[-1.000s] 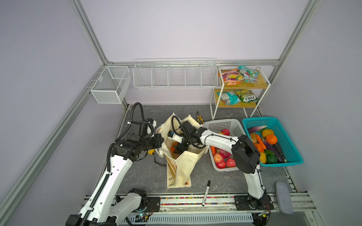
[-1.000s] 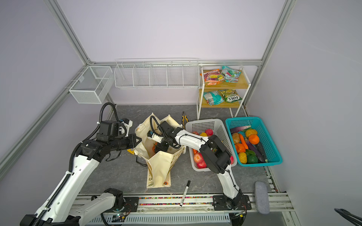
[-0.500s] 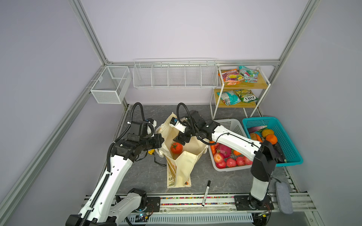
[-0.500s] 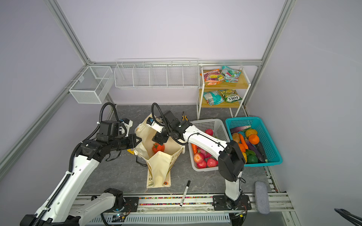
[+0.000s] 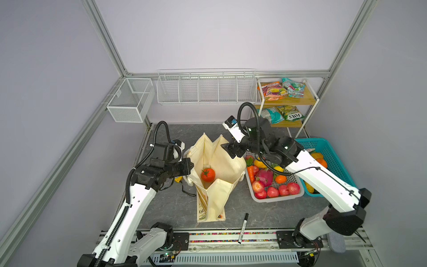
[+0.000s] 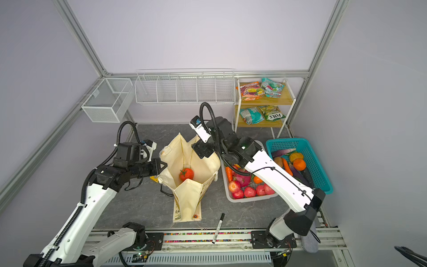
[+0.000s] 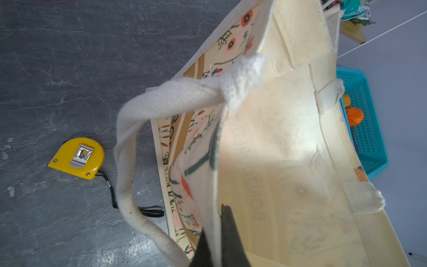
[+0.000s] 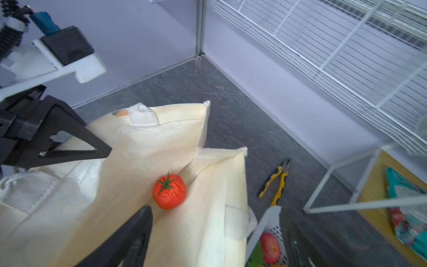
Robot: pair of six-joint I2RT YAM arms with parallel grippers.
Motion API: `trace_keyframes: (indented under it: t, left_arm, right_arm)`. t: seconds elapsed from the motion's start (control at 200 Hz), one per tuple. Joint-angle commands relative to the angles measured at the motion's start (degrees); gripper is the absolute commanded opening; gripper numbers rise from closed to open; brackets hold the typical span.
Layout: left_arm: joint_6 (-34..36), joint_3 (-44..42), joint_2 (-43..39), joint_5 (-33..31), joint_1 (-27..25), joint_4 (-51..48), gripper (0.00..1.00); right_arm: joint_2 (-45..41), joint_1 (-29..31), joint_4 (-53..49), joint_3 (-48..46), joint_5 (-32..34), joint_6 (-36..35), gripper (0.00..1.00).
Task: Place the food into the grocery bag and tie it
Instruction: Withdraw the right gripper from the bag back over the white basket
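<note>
1 tomato (image 5: pixel 207 174) down in bag (image 5: pixel 221 159), on its floor. Pinches bag's left rim with left gripper (image 5: pixel 190 165), clenched on the canvas between dark fingers (image 7: pixel 231 231). Holds right gripper (image 5: pixel 228 150) spread and empty above bag's far right rim, beside white basket (image 5: pixel 277 200) of fruit. Also on table (image 5: pixel 175 138): tape (image 7: pixel 77 158) near rope handle (image 7: pixel 143 111), pliers (image 8: pixel 276 182) behind bag, marker (image 5: pixel 243 227) in front.

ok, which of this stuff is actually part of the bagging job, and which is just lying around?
Job:
- grocery bag, rim pinched by the left gripper
- tomato, inside the bag
- toy produce in the white basket and teal basket
- snack packets on the shelf

Lying about:
- tape measure
- pliers
- marker
- wire racks
</note>
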Motion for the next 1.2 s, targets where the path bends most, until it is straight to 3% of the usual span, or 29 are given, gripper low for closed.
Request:
trace_keyframes:
  t: [0.0,0.14,0.39,0.86,1.035,1.195]
  left_arm:
    - [2.03,0.17,-1.55,-0.43,0.05,1.7,0.0]
    - [2.31,0.26,-1.78,-0.42,0.05,1.4,0.0]
    - [1.62,-0.53,-1.55,0.95,0.05,2.45,0.0]
    - [1.2,-2.37,-1.82,1.61,0.05,3.72,0.0]
    - [1.18,-2.55,-2.19,1.69,0.05,3.73,0.0]
    - [1.09,-3.06,-2.65,1.93,0.05,3.87,0.0]
  right_arm:
    - [-5.91,-0.48,-6.06,-3.33,12.06,6.29,0.88]
    - [-13.06,-4.28,-10.45,-8.69,19.44,14.39,0.88]
    - [-22.52,-16.65,-17.2,-18.14,13.65,25.6,0.88]
    - [-23.35,-26.73,-28.9,-27.2,12.73,38.59,0.88]
    - [-23.69,-30.27,-28.08,-32.88,11.26,41.58,1.0]
    - [-24.45,-33.89,-25.79,-38.07,7.56,42.55,0.92]
